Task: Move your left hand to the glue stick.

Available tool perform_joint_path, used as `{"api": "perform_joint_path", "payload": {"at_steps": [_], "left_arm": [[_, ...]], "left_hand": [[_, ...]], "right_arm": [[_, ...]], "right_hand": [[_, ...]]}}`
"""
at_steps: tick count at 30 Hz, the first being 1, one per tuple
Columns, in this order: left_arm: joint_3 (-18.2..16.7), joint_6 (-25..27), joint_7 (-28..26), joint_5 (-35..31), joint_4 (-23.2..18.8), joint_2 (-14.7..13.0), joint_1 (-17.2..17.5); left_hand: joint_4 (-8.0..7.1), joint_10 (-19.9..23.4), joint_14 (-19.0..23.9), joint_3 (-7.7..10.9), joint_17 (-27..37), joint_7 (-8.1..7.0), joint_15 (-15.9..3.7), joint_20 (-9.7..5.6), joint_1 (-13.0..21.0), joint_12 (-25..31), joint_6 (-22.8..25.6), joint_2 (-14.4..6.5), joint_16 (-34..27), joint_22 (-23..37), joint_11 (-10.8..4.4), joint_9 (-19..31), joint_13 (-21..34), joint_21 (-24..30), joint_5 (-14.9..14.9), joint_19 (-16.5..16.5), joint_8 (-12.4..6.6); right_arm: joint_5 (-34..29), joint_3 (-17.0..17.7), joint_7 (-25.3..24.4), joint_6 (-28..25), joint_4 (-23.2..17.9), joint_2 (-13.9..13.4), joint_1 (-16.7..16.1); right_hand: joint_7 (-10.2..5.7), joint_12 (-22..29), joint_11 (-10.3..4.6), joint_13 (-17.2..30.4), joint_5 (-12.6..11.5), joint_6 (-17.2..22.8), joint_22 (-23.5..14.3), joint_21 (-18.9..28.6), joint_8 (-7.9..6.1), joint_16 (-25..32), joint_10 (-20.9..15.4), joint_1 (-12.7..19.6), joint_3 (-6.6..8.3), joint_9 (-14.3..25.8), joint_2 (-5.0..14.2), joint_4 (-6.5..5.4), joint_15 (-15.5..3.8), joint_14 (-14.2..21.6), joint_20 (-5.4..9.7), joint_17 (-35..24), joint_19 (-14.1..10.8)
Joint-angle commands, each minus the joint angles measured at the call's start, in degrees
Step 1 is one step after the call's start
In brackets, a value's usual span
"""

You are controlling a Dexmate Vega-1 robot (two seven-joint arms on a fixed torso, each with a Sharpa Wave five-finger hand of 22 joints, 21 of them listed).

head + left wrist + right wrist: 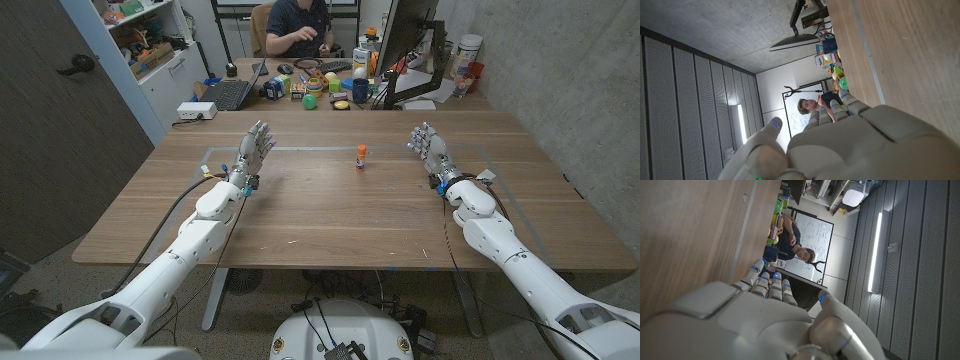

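A small glue stick (360, 157) with an orange cap stands upright near the middle of the wooden table (330, 215). My left hand (254, 148) is well to its left, fingers apart and holding nothing. My right hand (428, 145) is to the right of the glue stick, also with fingers spread and holding nothing. The palm of my left hand (855, 145) shows in the left wrist view, over the table (910, 55). The palm of my right hand (750, 320) shows in the right wrist view, over the table (690, 230).
A second desk behind the table carries a laptop (228, 94), a mug (360, 90), several colourful toys (312, 88) and a monitor (405, 40). A person (302, 28) sits behind it. Shelves (150, 45) stand at the back left.
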State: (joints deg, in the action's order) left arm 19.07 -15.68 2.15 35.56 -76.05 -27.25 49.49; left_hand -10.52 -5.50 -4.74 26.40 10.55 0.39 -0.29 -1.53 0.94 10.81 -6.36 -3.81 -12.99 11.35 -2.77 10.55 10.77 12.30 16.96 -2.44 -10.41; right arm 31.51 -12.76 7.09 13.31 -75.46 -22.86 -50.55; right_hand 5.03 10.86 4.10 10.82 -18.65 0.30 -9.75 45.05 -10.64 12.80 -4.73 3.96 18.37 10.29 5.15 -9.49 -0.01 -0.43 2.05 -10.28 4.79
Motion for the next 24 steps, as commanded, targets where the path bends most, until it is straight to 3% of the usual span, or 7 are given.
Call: {"api": "perform_joint_path", "payload": {"at_steps": [1, 4, 7, 10, 14, 17, 24], "left_arm": [[-5.4, 1.8, 2.8, -5.5, -1.2, 5.2, 1.8], [-6.4, -1.0, 3.4, -7.6, 0.5, 7.3, 1.3], [-7.2, -6.8, 2.5, -10.8, 3.6, 10.2, 0.4], [-7.7, -9.9, 0.9, -14.3, 4.7, 11.6, -0.4], [-7.9, -12.0, -0.4, -18.5, 5.1, 12.2, -1.5], [-8.0, -12.7, -1.5, -21.1, 4.6, 12.5, -2.1], [-7.6, -14.2, -3.5, -26.6, 4.5, 12.9, -4.6]], "left_hand": [[0.07, -0.4, -0.5, 0.36, 0.2, 0.05, -0.16, 0.05, 0.1, 0.4, -0.5, -5.8, -0.2, 0.2, 0.10, 0.1, 0.1, 0.4, 0.4, -0.5, -0.33], [0.09, 0.0, -0.1, 0.37, 0.2, -0.02, -0.23, 0.03, 0.1, 0.5, 0.0, -5.8, -0.4, 0.2, -0.03, 0.1, 0.1, 0.5, 0.4, -0.8, -0.52], [0.52, 4.2, 3.6, 0.67, -0.1, -1.51, -0.81, -0.14, 0.7, 1.6, 4.0, -5.7, -1.4, 0.1, -0.20, 0.0, 0.0, 1.4, 0.6, -3.6, -1.57], [0.86, 6.7, 5.6, 0.92, -0.3, -2.08, -1.19, -0.08, 1.1, 2.0, 5.7, -5.5, -1.8, 0.0, -0.44, -0.1, 0.0, 1.8, 0.8, -5.3, -1.71], [1.64, 7.6, 6.6, 1.05, -0.5, -4.05, -1.61, 0.50, 1.9, 1.9, 6.4, -4.6, -1.7, -0.2, -0.88, -0.1, -0.1, 1.7, 1.0, -6.0, -1.52], [2.65, 7.8, 6.5, 0.78, -0.5, -6.67, -1.49, 2.90, 2.7, 1.4, 6.2, -3.1, -1.1, -0.3, -0.94, -0.2, -0.1, 1.1, 1.1, -5.3, -1.04], [3.71, 7.3, 6.1, 0.42, -0.5, -8.65, -1.88, 3.17, 3.5, 0.7, 5.4, -1.5, -0.6, -0.4, -1.47, -0.2, -0.1, 0.7, 1.3, -5.1, -0.55]], "right_arm": [[-19.7, 21.3, 14.3, -7.0, -1.6, 18.6, -2.0], [-24.1, 25.6, 17.4, -7.7, -1.7, 22.6, -1.3], [-27.9, 29.0, 20.3, -7.6, -1.6, 25.6, -0.6], [-30.7, 32.0, 22.4, -7.8, -1.7, 28.2, 0.2], [-33.6, 35.2, 24.7, -8.1, -1.8, 31.0, 1.1], [-35.5, 37.1, 26.2, -7.7, -1.6, 32.5, 1.6], [-38.4, 40.3, 28.7, -7.1, -1.2, 34.9, 2.6]], "right_hand": [[0.47, 0.4, 0.12, 0.1, -0.4, 0.1, -0.2, 0.4, -0.26, 0.3, -0.6, 0.1, 0.38, 0.3, 3.38, 0.09, 0.04, -0.3, 0.34, -0.1, 0.4], [0.52, 0.4, 0.17, 0.1, -0.4, 0.2, -0.2, 0.3, -0.27, 0.3, -0.6, 0.1, 0.38, 0.3, 3.39, 0.09, 0.05, -0.2, 0.32, -0.1, 0.4], [0.54, 0.4, 0.20, 0.1, -0.4, 0.2, -0.2, 0.3, -0.27, 0.3, -0.6, 0.1, 0.39, 0.3, 3.40, 0.08, 0.05, -0.2, 0.35, -0.1, 0.4], [0.54, 0.4, 0.17, 0.1, -0.4, 0.2, -0.2, 0.2, -0.28, 0.3, -0.6, 0.1, 0.40, 0.3, 3.42, 0.08, 0.10, -0.2, 0.39, -0.1, 0.4], [0.56, 0.3, 0.20, 0.1, -0.5, 0.2, -0.2, 0.1, -0.27, 0.3, -0.7, 0.1, 0.41, 0.3, 3.44, 0.07, 0.10, -0.2, 0.40, -0.1, 0.3], [0.57, 0.3, 0.21, 0.1, -0.5, 0.3, -0.2, 0.1, -0.27, 0.3, -0.7, 0.1, 0.42, 0.3, 3.45, 0.07, 0.12, -0.2, 0.38, -0.1, 0.3], [0.62, 0.3, 0.04, 0.1, -0.5, 0.3, -0.3, -0.1, -0.26, 0.2, -0.8, 0.1, 0.43, 0.3, 3.46, 0.06, 0.14, -0.1, 0.39, -0.1, 0.2]]}}
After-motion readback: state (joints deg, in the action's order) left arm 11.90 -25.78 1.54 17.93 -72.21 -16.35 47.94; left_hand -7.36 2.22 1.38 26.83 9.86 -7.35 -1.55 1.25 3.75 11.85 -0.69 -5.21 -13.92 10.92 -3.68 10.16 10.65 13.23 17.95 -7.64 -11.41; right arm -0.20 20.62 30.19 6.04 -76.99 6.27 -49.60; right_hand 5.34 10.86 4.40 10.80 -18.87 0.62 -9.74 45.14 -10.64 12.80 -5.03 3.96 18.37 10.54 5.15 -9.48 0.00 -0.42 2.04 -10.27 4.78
